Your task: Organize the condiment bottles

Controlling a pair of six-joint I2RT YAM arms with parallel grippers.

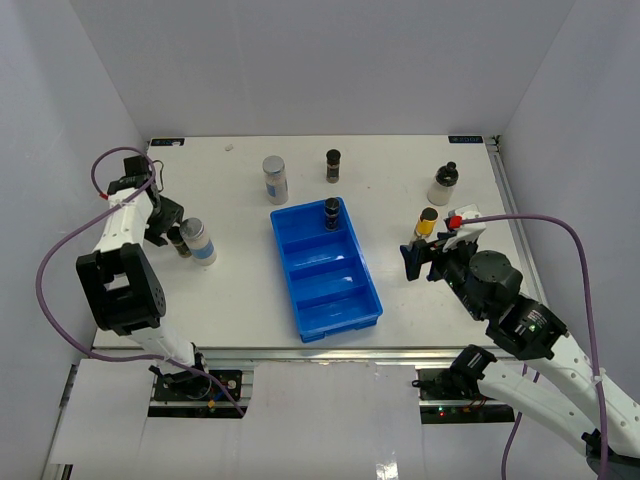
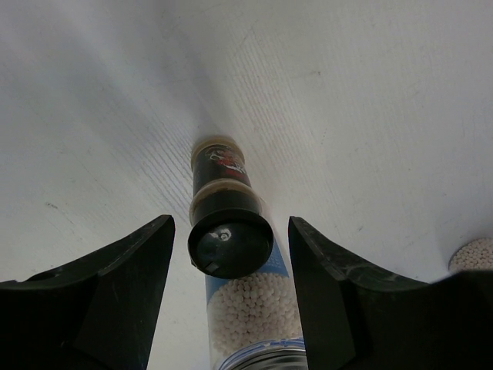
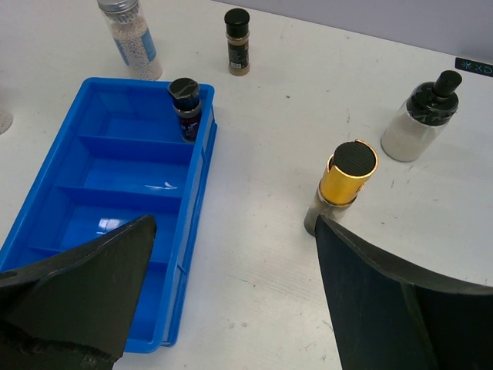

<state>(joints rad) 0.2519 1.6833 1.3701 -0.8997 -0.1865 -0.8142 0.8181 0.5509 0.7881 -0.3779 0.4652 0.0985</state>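
Dark spice jar (image 2: 222, 176), black cap, red-marked label, tan contents, inside the spread, ungripping left hand (image 2: 231, 225), right hand (image 3: 235, 225) spread wide too

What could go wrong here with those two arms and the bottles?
The left gripper stands open around a dark jar, and a clear bead jar sits right beside it; closing or lifting could knock that neighbour over. The right gripper is open well away from the yellow bottle, which looks tall and narrow and might tip if a finger nudges it.
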